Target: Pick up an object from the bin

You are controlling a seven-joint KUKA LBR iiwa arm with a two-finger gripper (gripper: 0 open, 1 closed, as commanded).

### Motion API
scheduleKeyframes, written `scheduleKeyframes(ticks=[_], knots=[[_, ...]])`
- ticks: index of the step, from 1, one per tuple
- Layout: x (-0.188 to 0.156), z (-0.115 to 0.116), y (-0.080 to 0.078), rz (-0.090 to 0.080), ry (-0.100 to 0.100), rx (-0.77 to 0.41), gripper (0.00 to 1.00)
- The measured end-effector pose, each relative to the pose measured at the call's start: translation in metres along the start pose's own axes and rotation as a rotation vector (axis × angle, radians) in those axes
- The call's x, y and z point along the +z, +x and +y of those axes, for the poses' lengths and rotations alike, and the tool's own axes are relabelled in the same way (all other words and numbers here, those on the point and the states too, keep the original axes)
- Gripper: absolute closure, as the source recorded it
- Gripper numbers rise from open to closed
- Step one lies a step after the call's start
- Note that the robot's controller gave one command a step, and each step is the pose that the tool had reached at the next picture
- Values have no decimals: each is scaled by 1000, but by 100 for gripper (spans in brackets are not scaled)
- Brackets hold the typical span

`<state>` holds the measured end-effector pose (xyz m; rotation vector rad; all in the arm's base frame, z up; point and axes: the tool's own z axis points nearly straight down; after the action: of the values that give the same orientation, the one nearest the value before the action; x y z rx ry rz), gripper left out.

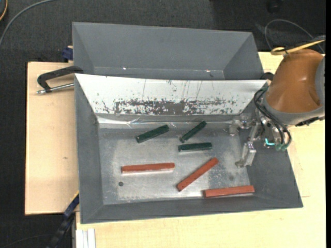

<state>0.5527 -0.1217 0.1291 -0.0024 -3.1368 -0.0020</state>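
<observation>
1. Nothing is picked yet. The gripper (pixel 244 161) hangs low at the right side of the bin (pixel 88 154), and I see nothing in it. I cannot tell whether its jaws stand wide or narrow.
2. Two red bars lie nearest. The slanted bar (pixel 197 174) has its upper end just left of the gripper. The front bar (pixel 228 191) lies flat along the front wall, just below the gripper.
3. Further off are a left bar (pixel 148 168), also red, and three green bars (pixel 195 147) toward the back, none touching another.
4. As I judge it, these are stiff, light, straight bars with smooth faces. They should not bend or crush, but could slip or swing if taken near an end.
5. I would grip at mid-length, across the narrow width. The slanted bar has free floor on both sides. The front bar lies close to the wall, which may crowd one jaw.
6. The arm comes in from the right, its orange cover (pixel 295 87) over the rim and its wrist angled down and leftward.
</observation>
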Motion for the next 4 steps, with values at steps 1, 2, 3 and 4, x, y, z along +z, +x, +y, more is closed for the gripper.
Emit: scheduleKeyframes(ticks=[1,2,3,4], knots=[[61,80,23,-1,-3,-47,0],[54,75,18,-16,1,-42,100],[57,75,21,-8,1,-41,0],[55,74,19,-14,2,-42,100]])
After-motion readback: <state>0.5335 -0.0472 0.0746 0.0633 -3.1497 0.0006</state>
